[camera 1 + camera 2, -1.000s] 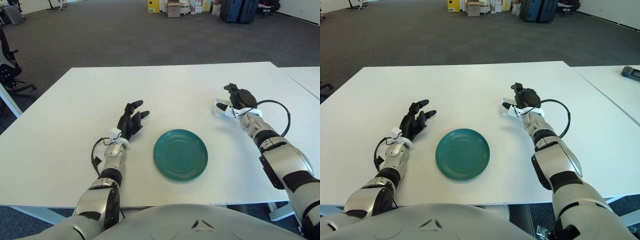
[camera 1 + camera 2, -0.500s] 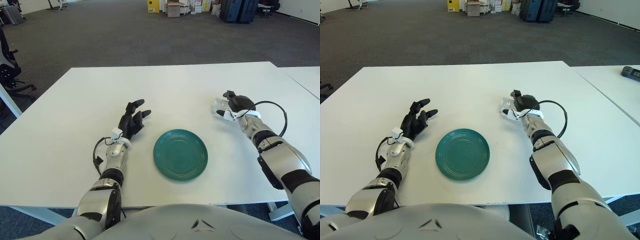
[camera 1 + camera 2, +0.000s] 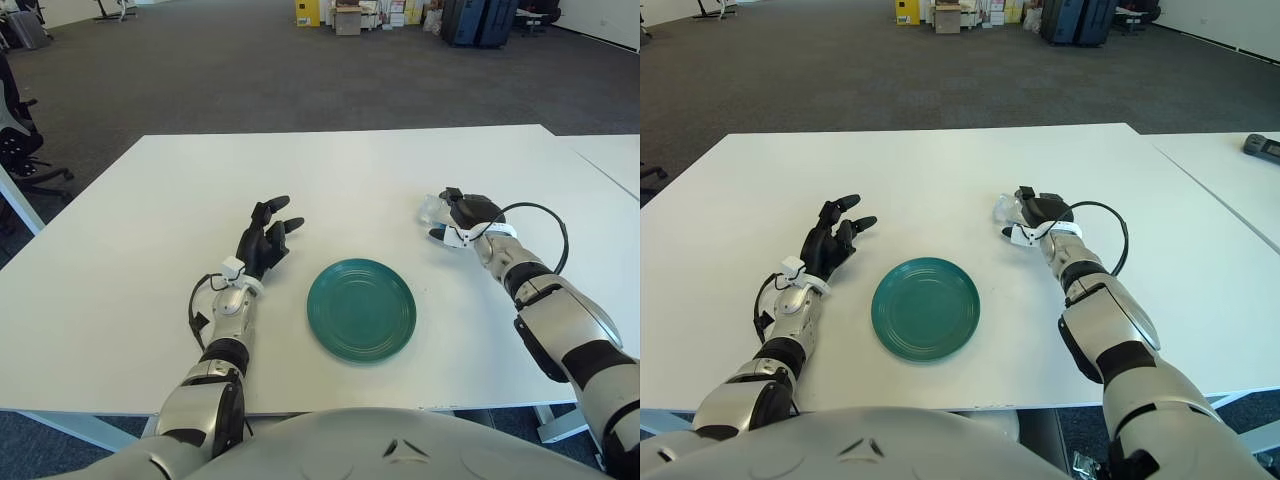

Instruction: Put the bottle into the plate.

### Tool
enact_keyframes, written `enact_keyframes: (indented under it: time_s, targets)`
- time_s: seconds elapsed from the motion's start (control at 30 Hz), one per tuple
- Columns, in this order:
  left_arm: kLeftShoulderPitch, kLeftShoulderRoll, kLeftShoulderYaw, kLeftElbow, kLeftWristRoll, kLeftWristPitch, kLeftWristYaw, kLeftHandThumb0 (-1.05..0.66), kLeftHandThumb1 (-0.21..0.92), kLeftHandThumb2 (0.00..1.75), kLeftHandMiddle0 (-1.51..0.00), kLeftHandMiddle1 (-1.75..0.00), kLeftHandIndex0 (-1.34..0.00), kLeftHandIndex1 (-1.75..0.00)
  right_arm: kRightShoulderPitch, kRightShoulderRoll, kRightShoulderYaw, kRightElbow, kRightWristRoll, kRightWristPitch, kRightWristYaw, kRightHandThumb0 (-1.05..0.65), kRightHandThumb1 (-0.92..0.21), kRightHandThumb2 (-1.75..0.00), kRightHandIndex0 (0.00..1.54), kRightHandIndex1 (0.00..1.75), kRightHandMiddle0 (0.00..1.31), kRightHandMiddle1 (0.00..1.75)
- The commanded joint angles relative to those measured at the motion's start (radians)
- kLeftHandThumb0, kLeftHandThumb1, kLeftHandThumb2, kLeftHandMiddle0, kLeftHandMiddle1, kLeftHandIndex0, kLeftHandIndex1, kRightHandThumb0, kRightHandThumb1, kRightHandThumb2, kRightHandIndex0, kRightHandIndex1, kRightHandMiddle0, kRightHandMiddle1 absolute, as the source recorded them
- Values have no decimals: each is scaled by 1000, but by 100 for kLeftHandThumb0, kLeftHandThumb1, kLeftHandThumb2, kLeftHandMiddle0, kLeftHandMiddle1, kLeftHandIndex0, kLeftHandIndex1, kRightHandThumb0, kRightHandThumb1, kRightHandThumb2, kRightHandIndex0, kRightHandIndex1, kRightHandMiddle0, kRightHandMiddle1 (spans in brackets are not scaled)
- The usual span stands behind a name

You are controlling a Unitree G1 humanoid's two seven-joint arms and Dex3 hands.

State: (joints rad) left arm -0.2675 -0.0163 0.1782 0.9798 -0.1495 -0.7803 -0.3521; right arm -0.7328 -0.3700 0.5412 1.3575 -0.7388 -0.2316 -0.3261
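Your right hand [image 3: 466, 215] is out on the right side of the white table [image 3: 120, 250], fingers still open around the clear bottle [image 3: 432, 209], which sits low at the tabletop and pokes out from the hand toward the table's middle. Whether the bottle is touching the surface or just off it, you can't tell from here. The bottle is well apart from the teal plate [image 3: 361, 309], which lies flat in front of you, nearer the table's front edge and between your two arms. A black cable [image 3: 545, 215] loops from the right wrist and arcs over the table behind the forearm. Your left hand [image 3: 265, 238] is parked on the left, just beside the plate's far-left rim, forearm lying on the table, black fingers spread and raised, nothing in them. Grey carpet and stacked luggage fill the room beyond the table.
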Motion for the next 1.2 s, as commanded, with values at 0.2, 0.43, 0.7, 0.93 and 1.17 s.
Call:
enact_keyframes:
  time_s: [0.2, 0.43, 0.7, 0.93, 1.17]
  targets:
    - [66, -29, 13, -6, -43, -3, -32, -89, 92, 81, -51, -78, -9, -111, 65, 15, 31, 24, -18, -6, 75, -87, -92, -54, 33, 6, 0, 67]
    - [72, -30, 17, -24, -57, 6, -47, -89, 92, 82, -52, -80, -8, -111, 70, 15, 55, 23, -30, -11, 68, -83, -92, -48, 31, 55, 0, 92]
    - [79, -30, 21, -38, -64, 14, -52, -87, 92, 84, -53, -82, -10, -112, 77, 16, 105, 25, -67, 18, 5, -51, -64, -84, 58, 161, 32, 167]
    - [82, -33, 27, -43, -70, 26, -55, -86, 92, 85, -55, -85, -12, -114, 84, 25, 106, 24, -65, 70, -93, -46, -38, -122, 97, 174, 55, 174]
    - [82, -30, 27, -40, -68, 22, -53, -87, 92, 85, -55, -87, -13, -115, 77, 11, 122, 21, -77, 60, -128, -46, -35, -127, 106, 175, 58, 175]
